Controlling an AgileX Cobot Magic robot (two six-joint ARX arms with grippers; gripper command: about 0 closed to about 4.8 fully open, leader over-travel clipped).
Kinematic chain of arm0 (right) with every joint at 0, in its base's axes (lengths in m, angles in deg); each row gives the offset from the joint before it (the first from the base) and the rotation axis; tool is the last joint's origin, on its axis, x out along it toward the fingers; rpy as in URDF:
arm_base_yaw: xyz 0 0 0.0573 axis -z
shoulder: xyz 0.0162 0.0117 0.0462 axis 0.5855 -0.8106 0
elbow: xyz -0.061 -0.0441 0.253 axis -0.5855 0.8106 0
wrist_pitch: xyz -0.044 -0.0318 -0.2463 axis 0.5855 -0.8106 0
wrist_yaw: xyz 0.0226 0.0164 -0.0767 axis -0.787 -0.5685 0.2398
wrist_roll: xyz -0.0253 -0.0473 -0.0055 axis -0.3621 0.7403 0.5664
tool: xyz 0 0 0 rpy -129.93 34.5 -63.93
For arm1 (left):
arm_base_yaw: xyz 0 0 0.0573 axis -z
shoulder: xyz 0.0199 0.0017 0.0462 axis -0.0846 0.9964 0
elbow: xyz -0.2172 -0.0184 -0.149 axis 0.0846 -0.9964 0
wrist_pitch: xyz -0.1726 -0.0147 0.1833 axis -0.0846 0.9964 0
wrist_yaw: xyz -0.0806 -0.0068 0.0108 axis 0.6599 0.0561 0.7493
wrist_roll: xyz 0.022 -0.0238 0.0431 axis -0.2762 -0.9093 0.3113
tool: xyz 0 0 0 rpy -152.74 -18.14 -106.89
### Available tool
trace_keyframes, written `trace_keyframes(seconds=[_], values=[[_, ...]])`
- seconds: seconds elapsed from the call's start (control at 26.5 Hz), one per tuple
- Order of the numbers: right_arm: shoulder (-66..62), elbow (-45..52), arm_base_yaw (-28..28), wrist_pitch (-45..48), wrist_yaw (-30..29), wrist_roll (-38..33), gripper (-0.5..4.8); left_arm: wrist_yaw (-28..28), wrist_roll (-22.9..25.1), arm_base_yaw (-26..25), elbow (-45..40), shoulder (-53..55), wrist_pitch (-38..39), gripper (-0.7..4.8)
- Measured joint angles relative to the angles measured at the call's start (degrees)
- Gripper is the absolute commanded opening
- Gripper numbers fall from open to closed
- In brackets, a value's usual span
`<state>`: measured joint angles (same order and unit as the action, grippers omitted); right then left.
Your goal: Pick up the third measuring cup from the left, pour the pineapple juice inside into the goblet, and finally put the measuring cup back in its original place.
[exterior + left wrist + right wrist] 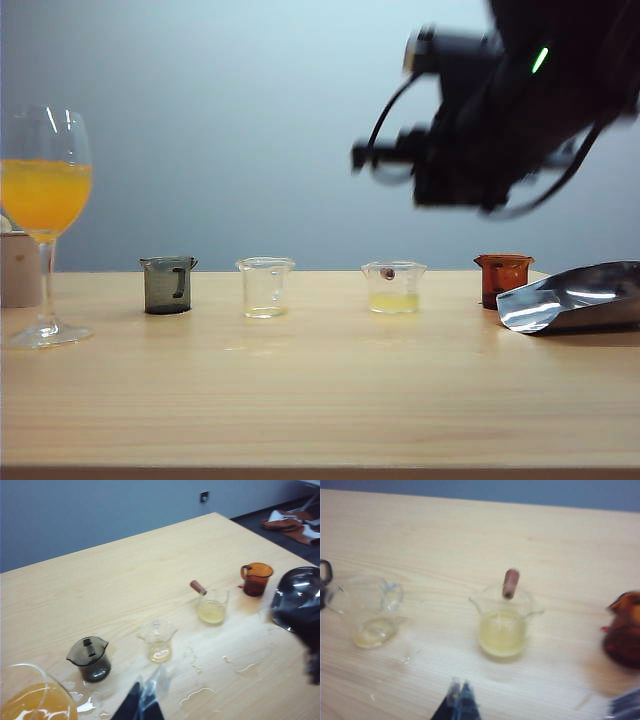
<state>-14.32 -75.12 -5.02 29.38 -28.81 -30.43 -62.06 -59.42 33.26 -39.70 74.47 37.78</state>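
R claw [459,700] hangs above the surface on the near side of the third measuring cup [504,625], tips pinched together, holding nothing. In ext view the R arm is a dark blur high up at right, well clear of the cups. L claw [142,702] also looks closed w/ nothing in it, up over the near-left area by the clear cup [158,641]; not needed for this step.

Third measuring cup sits upright in the row, 3rd from left, between the clear cup and the orange-brown cup [502,278]; pineapple juice [394,301] fills only the bottom part. Its red-brown stub handle [510,583] points to the far side, away from the claw. Goblet [45,220] is at far left, already approx half full of orange liquid. Grey cup [168,285] is 1st in the row; silver scoop [575,298] lies at right.

Step in hand, as I read it: approach + grasp, not yet done. To do it well:
- open claw before descending; shut tips would knock the cup
- handle is on the far side, so grip the cup body or reach around to the stub
- keep clear of the orange-brown cup, close on the right
- surface has spilt drops near the cups, cup could slide: close gently, lift straight up, keep level.
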Motion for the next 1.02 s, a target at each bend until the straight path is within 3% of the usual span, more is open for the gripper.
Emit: trace_keyframes(seconds=[0.04, 0.08, 0.11, 0.15, 0.23, 0.53, 1.02], values=[[-2.67, 0.00, 0.00, 2.67, 0.02, -0.07, 0.17, 0.11, 0.00, 0.00, 0.00, 0.00, 0.09, -0.05], [-5.62, 0.04, 0.02, 5.31, -0.02, -0.09, 0.84, 0.26, 0.00, 0.00, 0.00, 0.00, 0.31, -0.05], [-7.58, 0.07, 0.02, 7.08, -0.02, -0.09, 2.06, 0.87, 0.00, -0.07, 0.00, 0.00, 0.39, -0.05], [-9.51, 0.09, 0.07, 8.98, -0.04, -0.04, 4.79, 1.95, 0.00, -0.09, 0.00, 0.00, 0.50, -0.05], [-14.34, -0.76, 0.39, 14.45, 0.11, -0.52, 4.79, 3.48, 0.00, 0.00, 0.00, -0.02, 1.66, -0.05], [-30.69, -19.06, 5.38, 11.17, 0.00, -1.97, 4.79, 3.58, 0.00, -0.02, -0.04, 0.00, 6.27, -0.05], [-37.99, -29.77, 9.42, 7.19, -1.36, -1.55, 4.79, 3.58, 0.00, -0.07, -0.04, -0.02, 8.15, -0.05]])
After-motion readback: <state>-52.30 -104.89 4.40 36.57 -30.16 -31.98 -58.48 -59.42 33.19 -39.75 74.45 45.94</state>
